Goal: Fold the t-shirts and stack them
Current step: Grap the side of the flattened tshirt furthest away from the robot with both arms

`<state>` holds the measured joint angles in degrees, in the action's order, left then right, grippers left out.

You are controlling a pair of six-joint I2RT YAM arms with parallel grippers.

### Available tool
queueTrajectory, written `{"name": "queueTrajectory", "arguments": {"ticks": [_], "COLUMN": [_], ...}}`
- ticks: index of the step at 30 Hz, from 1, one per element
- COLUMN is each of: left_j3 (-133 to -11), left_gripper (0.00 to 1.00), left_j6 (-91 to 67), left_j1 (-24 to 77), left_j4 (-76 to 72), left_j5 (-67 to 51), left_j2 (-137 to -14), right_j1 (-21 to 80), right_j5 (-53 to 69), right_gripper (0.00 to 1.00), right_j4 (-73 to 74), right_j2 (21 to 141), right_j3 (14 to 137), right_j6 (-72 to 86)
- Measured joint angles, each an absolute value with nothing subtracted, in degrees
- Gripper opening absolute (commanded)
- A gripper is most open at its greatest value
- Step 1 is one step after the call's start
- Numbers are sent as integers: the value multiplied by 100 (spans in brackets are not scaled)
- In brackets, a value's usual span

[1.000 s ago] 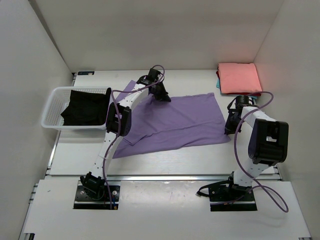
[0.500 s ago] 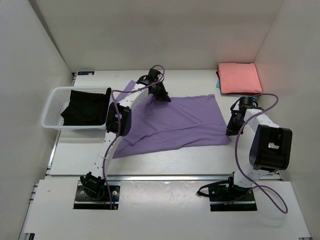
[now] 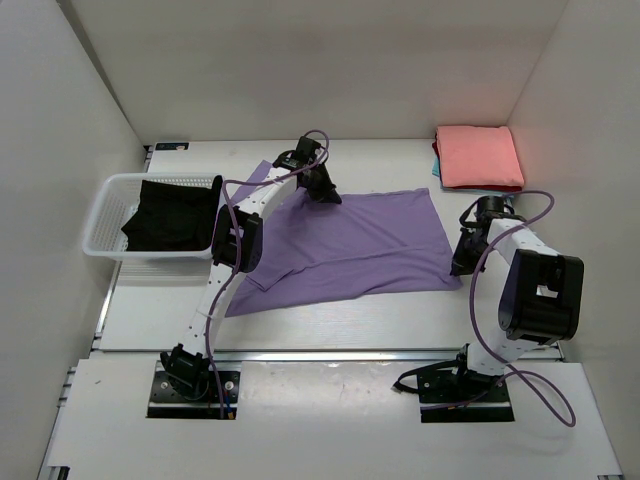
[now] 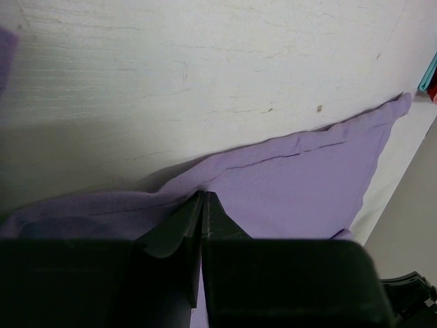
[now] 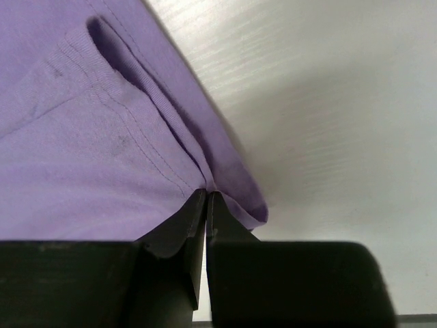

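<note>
Right, the soft lilac-purple cloth t-shirt [image 3: 350, 245] is lying spread across the white worktop [image 3: 400, 322], left jaws pinching its far edge, right jaws clamping its right hem. Light, limp stuff, I'd say: corners and hems are looking the surest holds.

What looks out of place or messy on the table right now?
Nothing is spilled or damaged. The purple shirt lies spread out but slanted, its near left part creased over itself. The black shirt sits crumpled in the basket. The pink shirt is neatly folded.
</note>
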<state>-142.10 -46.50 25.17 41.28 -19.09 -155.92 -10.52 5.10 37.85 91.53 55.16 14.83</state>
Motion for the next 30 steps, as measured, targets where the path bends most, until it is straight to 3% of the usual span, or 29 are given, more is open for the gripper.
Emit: {"name": "queueTrajectory", "arguments": {"ticks": [22, 30], "left_j3": [-14256, -14407], "left_gripper": [17, 27], "left_j6": [-4567, -4484], "left_j1": [2451, 2421], "left_j4": [4309, 4348], "left_j5": [-1977, -2185], "left_j2": [-15594, -15629], "right_j1": [-1636, -1444], "right_j5": [294, 283], "right_gripper": [0, 33], "right_j4": [4427, 4615], "right_j2": [9100, 9201], "right_j3": [5446, 5802], "right_j6": [1481, 1487]}}
